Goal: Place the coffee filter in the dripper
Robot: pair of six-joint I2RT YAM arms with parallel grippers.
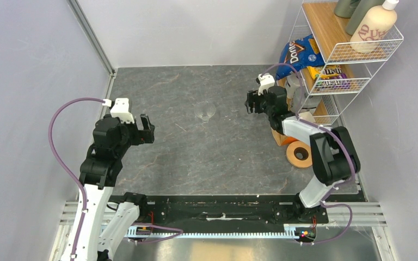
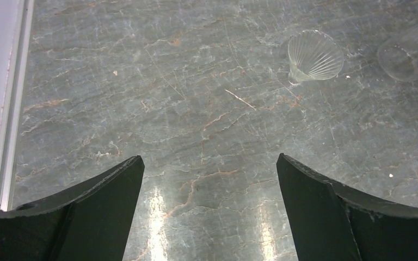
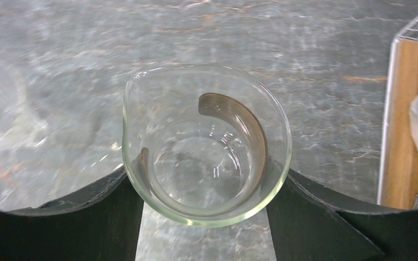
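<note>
1. Table (image 1: 196, 157): a dark grey slab with pale marble-like veins is lying flat and is shining under the lights.
2. Dripper (image 1: 207, 111) (image 2: 314, 56): a small clear glass cone, ribbed like a shell, is standing upright at the far middle of the table. It is resting between the two grippers and apart from both, with its open mouth turned upward.
3. Wooden ring (image 1: 299, 154): a round orange-brown collar is lying flat at the right side of the table, beside the right arm's elbow and well apart from the glass cone.
4. Glass cup (image 3: 207, 147) (image 2: 405, 54): a clear, thin-walled round vessel with a small pouring lip is sitting to the right of the dripper. A curved brown band is showing through its wall.
5. Right gripper (image 1: 252, 101) (image 3: 207, 174): the arm is rising from the near right, folding at the elbow and pointing its wrist leftward. Its black fingers are pressing on both sides of the glass cup, grasping it.
6. Left gripper (image 1: 146, 129) (image 2: 209, 160): the arm is bending up from the near left, with its wrist aiming rightward at the dripper. Its fingers are spread wide above bare table, grasping nothing.
7. Coffee filter: I cannot tell where it is. An orange-tan patch (image 1: 279, 138) is peeking from under the right forearm, too hidden to name.
8. Wire shelf (image 1: 359, 54): a white wire rack with wooden boards is standing at the far right, carrying snack bags and bottles.
</note>
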